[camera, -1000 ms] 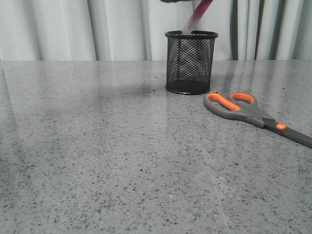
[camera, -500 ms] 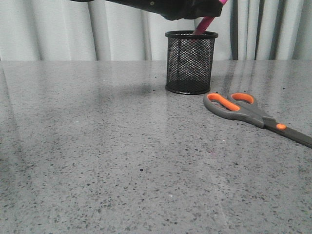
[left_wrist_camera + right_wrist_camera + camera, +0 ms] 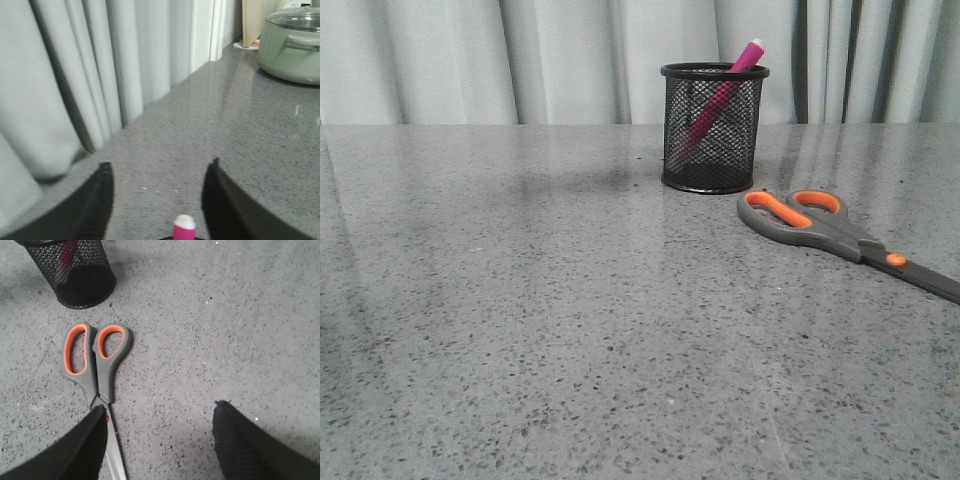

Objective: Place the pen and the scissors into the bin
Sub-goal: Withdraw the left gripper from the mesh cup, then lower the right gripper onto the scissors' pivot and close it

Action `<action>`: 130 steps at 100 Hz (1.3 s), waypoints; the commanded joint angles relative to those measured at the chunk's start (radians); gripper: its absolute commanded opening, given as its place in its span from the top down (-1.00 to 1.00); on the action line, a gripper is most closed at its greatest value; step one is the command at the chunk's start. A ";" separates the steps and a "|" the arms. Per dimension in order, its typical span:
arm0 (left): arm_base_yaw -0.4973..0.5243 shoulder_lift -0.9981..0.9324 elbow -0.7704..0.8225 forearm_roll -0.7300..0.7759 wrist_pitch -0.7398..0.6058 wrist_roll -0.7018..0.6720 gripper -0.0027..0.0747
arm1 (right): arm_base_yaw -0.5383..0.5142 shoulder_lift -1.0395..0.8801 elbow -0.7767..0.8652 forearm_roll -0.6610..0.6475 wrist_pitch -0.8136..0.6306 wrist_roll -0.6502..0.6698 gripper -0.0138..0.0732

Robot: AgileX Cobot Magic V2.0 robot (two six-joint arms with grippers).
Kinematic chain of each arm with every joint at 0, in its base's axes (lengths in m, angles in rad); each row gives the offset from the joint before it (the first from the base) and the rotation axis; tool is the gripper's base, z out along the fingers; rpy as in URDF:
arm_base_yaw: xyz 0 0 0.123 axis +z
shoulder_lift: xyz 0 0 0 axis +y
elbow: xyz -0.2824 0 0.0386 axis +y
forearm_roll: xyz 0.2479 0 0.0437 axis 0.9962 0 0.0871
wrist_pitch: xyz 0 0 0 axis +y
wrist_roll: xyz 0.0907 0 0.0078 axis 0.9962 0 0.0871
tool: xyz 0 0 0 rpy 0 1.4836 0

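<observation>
The pink pen (image 3: 725,90) leans inside the black mesh bin (image 3: 712,150), its white end sticking out above the rim; its tip also shows in the left wrist view (image 3: 184,227). The grey scissors (image 3: 820,225) with orange-lined loops lie flat on the table right of the bin; they also show in the right wrist view (image 3: 97,365), as does the bin (image 3: 75,275). My left gripper (image 3: 157,175) is open and empty above the pen's end. My right gripper (image 3: 159,415) is open and empty above the table, one finger over the scissors' pivot. Neither gripper shows in the front view.
A grey speckled tabletop (image 3: 570,330) runs back to pale curtains (image 3: 470,60). A pale green lidded pot (image 3: 292,45) stands on the table in the left wrist view.
The left arm lowered the pen into the bin, let go and left the front view. The pen now leans inside the bin. The scissors have not moved.
</observation>
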 commanded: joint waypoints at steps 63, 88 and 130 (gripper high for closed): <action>0.284 -0.613 0.319 0.844 0.011 -0.822 0.98 | -0.002 0.021 -0.057 0.161 -0.047 -0.090 -0.27; 0.452 -0.873 0.657 0.673 -0.027 -0.815 0.98 | 0.052 0.203 -0.169 0.216 0.176 -0.245 -0.27; 0.535 -1.091 0.811 0.697 -0.051 -0.807 0.98 | 0.208 0.543 -0.433 0.064 0.325 -0.253 -0.27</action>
